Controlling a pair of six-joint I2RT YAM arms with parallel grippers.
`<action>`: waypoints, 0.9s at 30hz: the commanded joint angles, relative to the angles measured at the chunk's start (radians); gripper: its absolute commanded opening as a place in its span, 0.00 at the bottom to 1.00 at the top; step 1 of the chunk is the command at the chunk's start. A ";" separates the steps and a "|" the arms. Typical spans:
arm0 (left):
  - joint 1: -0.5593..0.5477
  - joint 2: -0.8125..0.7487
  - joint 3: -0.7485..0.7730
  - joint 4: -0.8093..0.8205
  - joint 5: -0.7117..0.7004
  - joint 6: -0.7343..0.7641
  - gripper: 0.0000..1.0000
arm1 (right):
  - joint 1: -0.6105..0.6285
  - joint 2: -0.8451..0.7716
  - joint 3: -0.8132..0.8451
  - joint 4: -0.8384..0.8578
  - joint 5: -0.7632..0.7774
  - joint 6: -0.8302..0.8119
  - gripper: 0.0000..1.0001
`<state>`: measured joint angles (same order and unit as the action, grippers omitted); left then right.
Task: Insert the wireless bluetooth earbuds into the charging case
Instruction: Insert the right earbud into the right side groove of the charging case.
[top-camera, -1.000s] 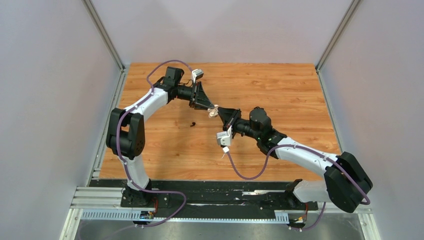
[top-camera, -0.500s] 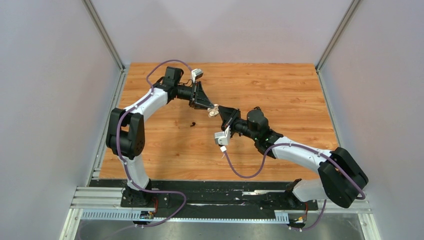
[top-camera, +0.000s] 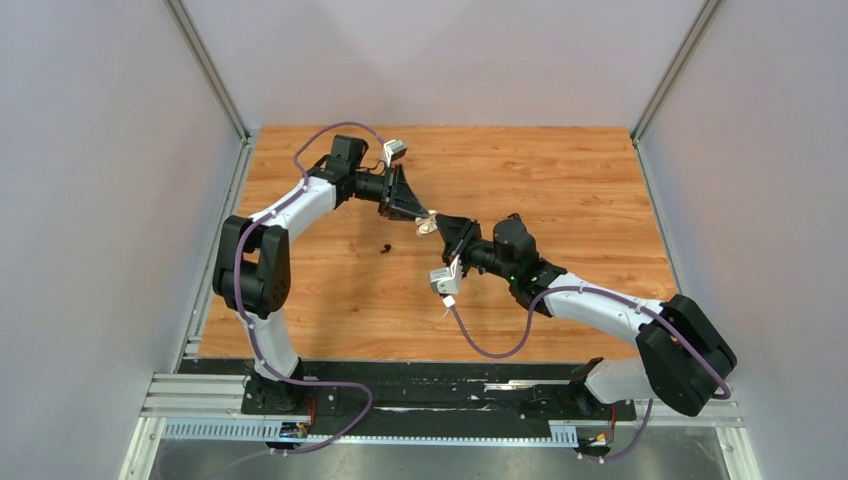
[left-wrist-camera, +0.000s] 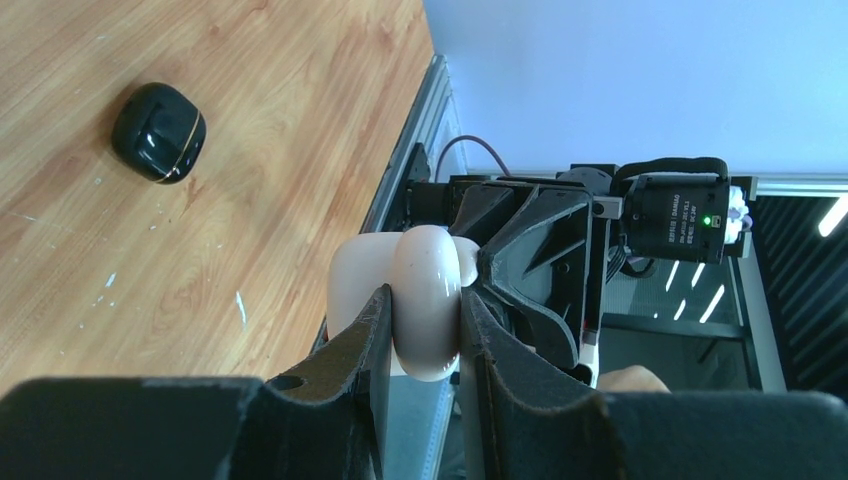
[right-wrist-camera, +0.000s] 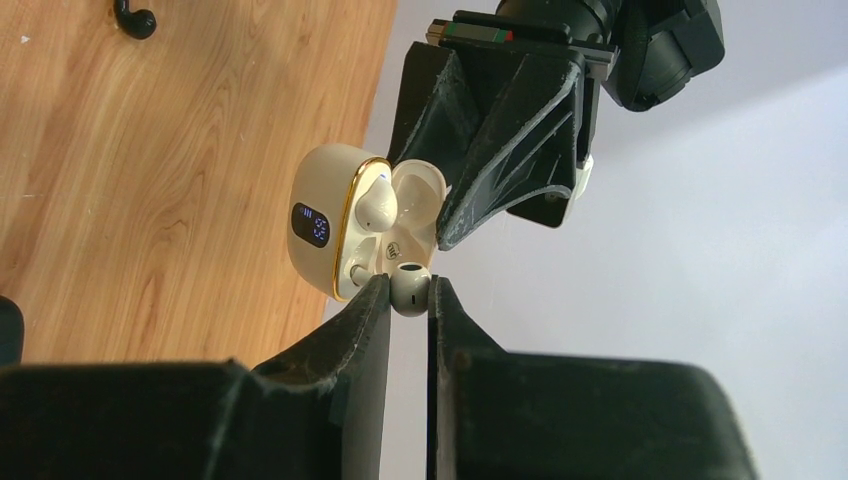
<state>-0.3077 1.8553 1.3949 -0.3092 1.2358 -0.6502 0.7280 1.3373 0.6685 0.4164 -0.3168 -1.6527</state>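
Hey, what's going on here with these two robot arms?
The left gripper holds an open white charging case up off the table, jaws clamped on its lid. The right gripper is feeding a white earbud into it; the bud sits between the jaws right at the empty slot. A second white earbud is already seated. A black case and a black earbud lie on the table, untouched.
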 joint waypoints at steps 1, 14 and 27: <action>-0.007 -0.006 0.003 0.038 0.041 -0.032 0.00 | 0.005 -0.004 0.015 -0.030 -0.034 -0.040 0.12; -0.007 0.029 -0.058 0.288 0.103 -0.295 0.00 | 0.004 0.024 -0.001 -0.012 0.027 -0.186 0.06; -0.006 0.033 -0.089 0.410 0.106 -0.396 0.00 | 0.004 0.008 0.028 -0.114 0.010 -0.193 0.25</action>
<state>-0.3061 1.8999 1.3033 0.0383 1.2858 -1.0161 0.7280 1.3521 0.6685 0.3775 -0.2943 -1.8435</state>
